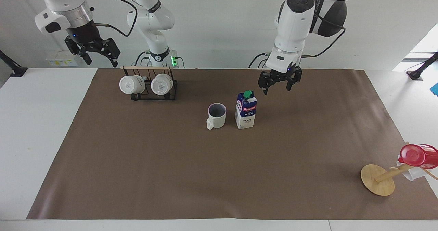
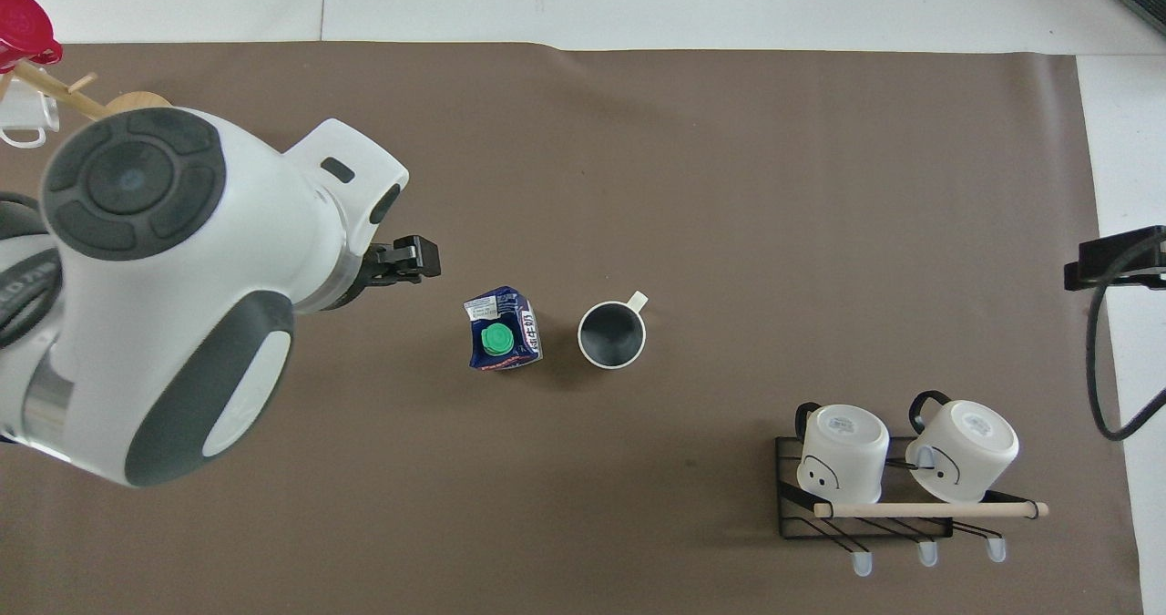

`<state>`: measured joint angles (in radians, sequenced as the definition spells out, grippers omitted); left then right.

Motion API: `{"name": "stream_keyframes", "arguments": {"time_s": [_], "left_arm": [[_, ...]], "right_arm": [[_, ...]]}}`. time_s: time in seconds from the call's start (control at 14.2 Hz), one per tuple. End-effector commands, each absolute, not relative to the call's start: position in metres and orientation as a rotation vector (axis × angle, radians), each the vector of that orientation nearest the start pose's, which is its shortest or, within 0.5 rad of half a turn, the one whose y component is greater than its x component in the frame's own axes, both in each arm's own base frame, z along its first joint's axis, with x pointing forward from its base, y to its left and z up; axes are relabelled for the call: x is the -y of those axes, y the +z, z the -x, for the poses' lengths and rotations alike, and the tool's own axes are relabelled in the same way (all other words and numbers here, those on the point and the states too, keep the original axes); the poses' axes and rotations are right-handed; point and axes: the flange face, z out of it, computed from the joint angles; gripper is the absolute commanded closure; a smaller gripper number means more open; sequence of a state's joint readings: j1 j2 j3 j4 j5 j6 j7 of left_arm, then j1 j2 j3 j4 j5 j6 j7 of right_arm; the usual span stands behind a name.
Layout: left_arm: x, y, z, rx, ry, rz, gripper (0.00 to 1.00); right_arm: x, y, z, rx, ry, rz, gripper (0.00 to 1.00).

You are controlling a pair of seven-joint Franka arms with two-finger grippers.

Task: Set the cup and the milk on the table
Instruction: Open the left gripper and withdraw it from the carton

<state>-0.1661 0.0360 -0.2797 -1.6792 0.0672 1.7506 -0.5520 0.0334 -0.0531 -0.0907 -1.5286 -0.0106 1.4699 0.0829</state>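
Sitting upright on the wide brown paper sheet point(image 1: 219, 176) that covers most of the big white rectangular bench point(image 1: 41, 128) are both task items: the cream-white ceramic mug point(image 1: 216, 116) with the dark grey-purple inside and chunky loop handle, and the tall white and dark-blue milk carton point(image 1: 246, 110) with its green screw cap and red label band. They stand just beside each other, not touching, the carton toward the left arm's end. Nothing has hold of either one.

Left end effector point(image 1: 278, 86) hangs in the air over bare paper, near the carton but clear of it, fingers spread wide and empty. Right end effector point(image 1: 98, 57) waits up high over the bench edge by the black wire rack point(image 1: 154, 95), also wide apart with nothing in it.

That rack carries two black-handled white mugs point(image 1: 146, 84) tipped on their sides, bases showing. At the left arm's end, farther from the robots, a round wooden disc stand point(image 1: 377, 180) holds a red translucent plastic cup point(image 1: 415, 155).
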Motion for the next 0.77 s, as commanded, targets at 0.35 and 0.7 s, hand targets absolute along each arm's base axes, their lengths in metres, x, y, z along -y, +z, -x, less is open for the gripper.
{"name": "stream_keyframes", "arguments": {"time_s": [0.35, 0.7], "left_arm": [[0.135, 0.604, -0.551, 0.03, -0.027, 3.082, 0.0], [0.097, 0.616, -0.549, 0.007, 0.016, 3.077, 0.0]], "right_arm": [[0.035, 0.662, -0.523, -0.195, -0.019, 3.144, 0.0], [0.034, 0.66, -0.523, -0.239, -0.014, 3.146, 0.0]]}}
